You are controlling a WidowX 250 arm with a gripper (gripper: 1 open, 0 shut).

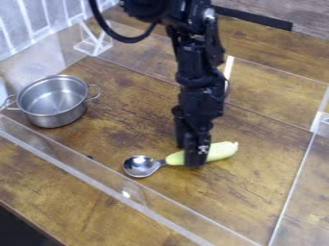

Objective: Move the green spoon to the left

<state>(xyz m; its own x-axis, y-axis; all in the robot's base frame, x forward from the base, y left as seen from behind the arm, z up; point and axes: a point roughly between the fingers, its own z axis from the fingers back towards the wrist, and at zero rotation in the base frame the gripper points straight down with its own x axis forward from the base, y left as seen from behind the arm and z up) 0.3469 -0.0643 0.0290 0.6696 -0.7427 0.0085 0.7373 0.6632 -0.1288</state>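
Observation:
The green spoon [220, 151] lies on the wooden table, right of centre. Its yellow-green handle points right and its shiny metal bowl [141, 165] points left. My gripper [193, 156] points straight down onto the left part of the handle. Its dark fingers look spread, one in front of the handle and one behind it, and they hide that part of the spoon. I cannot see whether the fingers press on the handle. The spoon rests flat on the wood.
A round steel pot [52, 99] with side handles stands at the left. A clear acrylic strip [90, 173] runs diagonally across the table in front of the spoon. A white rack [90, 38] sits at the back left, and another clear wall [315, 125] rises at the right edge.

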